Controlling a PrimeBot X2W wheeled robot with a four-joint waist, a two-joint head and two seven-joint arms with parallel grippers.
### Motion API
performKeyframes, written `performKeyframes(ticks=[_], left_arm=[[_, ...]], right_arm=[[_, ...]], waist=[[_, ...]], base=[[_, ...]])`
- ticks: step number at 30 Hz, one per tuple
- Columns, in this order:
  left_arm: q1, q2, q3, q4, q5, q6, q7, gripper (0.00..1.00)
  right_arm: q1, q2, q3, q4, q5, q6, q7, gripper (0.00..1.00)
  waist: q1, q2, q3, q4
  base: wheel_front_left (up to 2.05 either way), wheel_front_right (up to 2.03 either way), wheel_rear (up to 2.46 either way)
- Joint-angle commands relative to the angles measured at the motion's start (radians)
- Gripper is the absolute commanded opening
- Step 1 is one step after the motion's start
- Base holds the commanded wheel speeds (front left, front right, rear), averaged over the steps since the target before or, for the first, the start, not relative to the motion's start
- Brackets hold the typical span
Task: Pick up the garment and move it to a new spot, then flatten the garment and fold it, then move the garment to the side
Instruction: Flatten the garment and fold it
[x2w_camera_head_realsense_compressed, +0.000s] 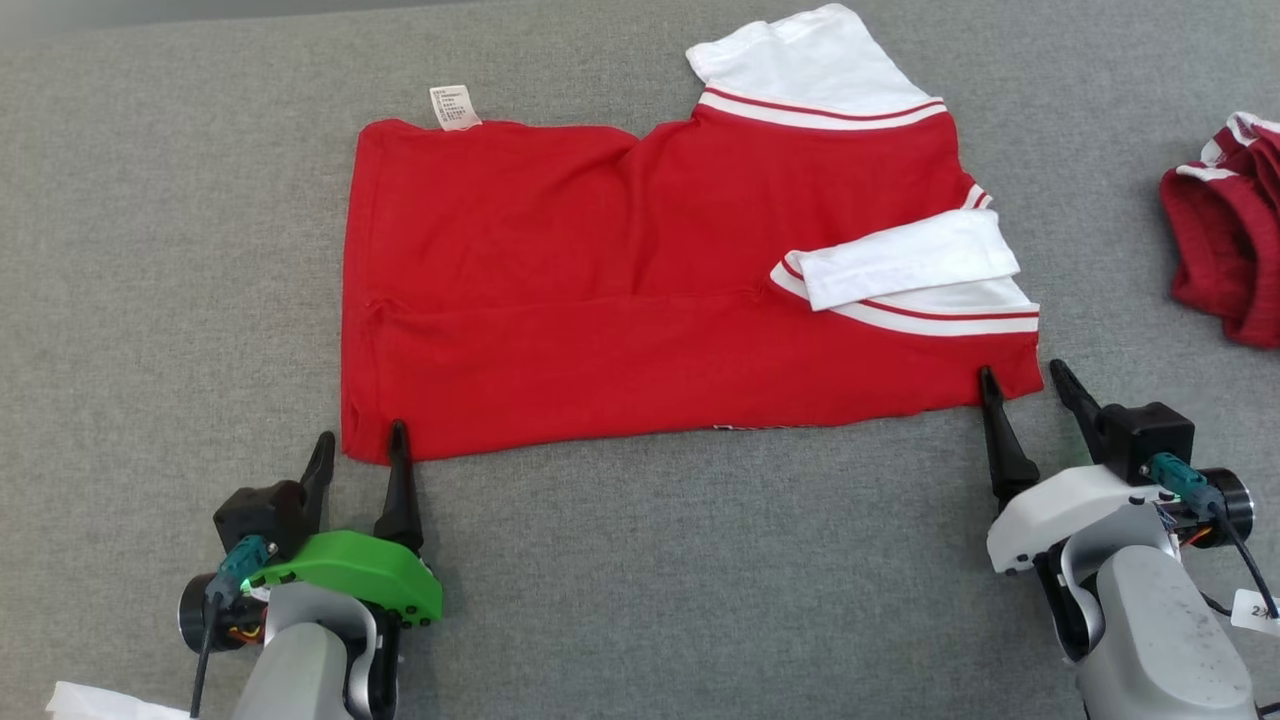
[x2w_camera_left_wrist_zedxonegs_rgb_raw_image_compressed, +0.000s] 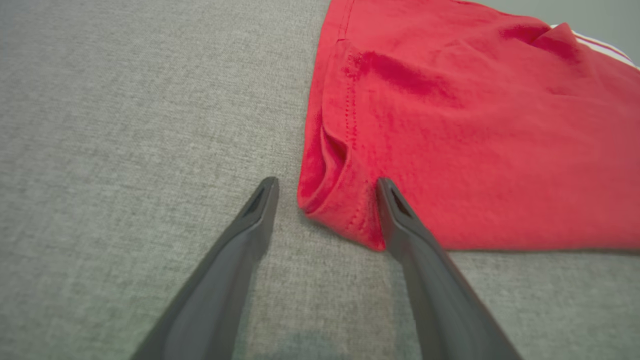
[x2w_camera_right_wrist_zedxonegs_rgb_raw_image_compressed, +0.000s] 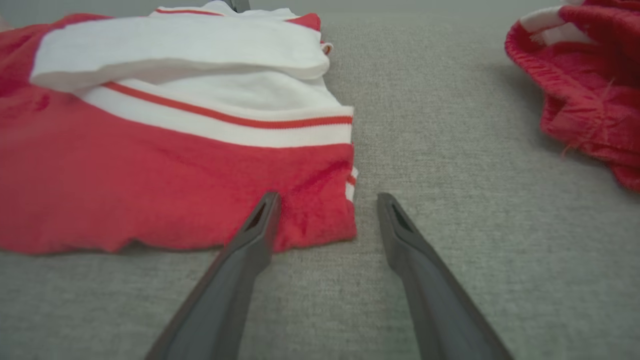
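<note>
Garment (x2w_camera_head_realsense_compressed: 600, 300) of soft matt cloth, work surface (x2w_camera_head_realsense_compressed: 150, 300) coarse woven fabric, left claw (x2w_camera_left_wrist_zedxonegs_rgb_raw_image_compressed: 326, 180) smooth, matt, perhaps plastic

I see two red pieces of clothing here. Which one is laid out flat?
The big red shirt with white sleeves, spread in the middle; the other red garment lies bunched up at the right edge.

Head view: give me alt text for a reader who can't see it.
A red garment with white sleeves lies flat on a grey fabric surface, with the open left gripper at its near left corner and the open right gripper at its near right corner, neither holding it. A crumpled red cloth sits at the right edge.
</note>
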Motion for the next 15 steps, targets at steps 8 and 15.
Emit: performKeyframes(ticks=[8,15], left_arm=[[-0.020,0.000,-0.071,0.207,-0.034,-0.010,0.018,0.00],[-0.053,-0.002,-0.103,0.246,-0.079,-0.035,0.020,0.00]], right_arm=[[-0.033,0.009,0.036,0.140,0.006,-0.001,0.004,0.00],[-0.047,0.006,0.035,0.102,0.086,-0.001,-0.001,0.00]], waist=[[0.0000,-0.0001,-0.004,0.008],[0.0000,-0.0001,-0.022,0.015]], base=[[0.00,0.00,0.00],[0.00,0.00,0.00]])
